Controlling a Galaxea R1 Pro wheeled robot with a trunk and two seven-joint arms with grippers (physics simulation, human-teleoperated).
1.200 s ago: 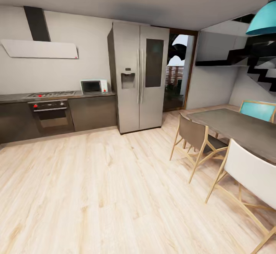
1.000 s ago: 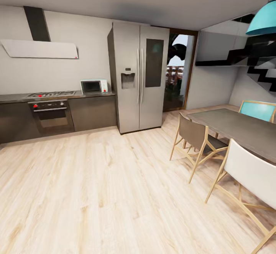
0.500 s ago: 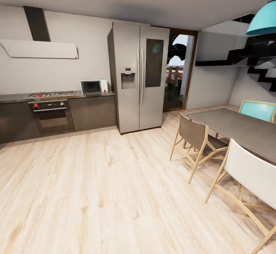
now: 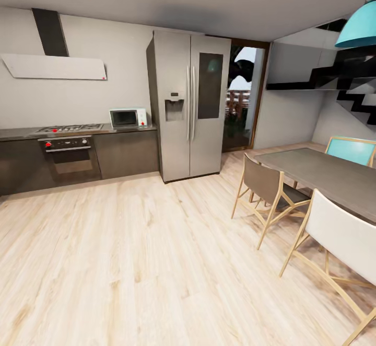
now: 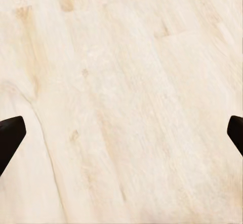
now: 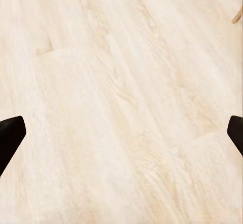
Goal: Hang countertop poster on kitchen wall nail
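Left tool [image 5: 121, 133]: fingertips [image 5: 10, 135] at opposite edges of the left wrist view, spread wide apart, nothing between them, bare pale wood floor [image 5: 121, 82] beneath. Right tool [image 6: 121, 133]: same, dark tips [image 6: 10, 135] wide apart over the floor, holding nothing; a wooden chair leg [image 6: 237, 16] pokes into one corner of the right wrist view.

Head view looks across the kitchen. Back wall, left: dark worktop [image 4: 21, 133] over dark cabinets, with gas hob [image 4: 69, 127] and built-in oven [image 4: 69, 157] with red knob below it. White microwave [image 4: 127, 117] sits on the right end of that worktop, just beside the fridge. White range hood [image 4: 55, 67] with a dark flue above the hob. Steel two-door fridge [image 4: 189, 105] stands right of the worktop, dispenser in its left door. Dark doorway [image 4: 243, 97] right of the fridge.

Right side: grey dining table [image 4: 329, 176] with a grey chair [image 4: 266, 192] and a white chair [image 4: 339, 241] on its near side, a teal chair [image 4: 352, 151] at its far side. Teal pendant lamp [image 4: 357, 24] hangs top right, black stair steps [image 4: 350, 82] behind it.

Poster and grey sink worktop: neither is in front of the cameras, so I cannot tell where the poster is.
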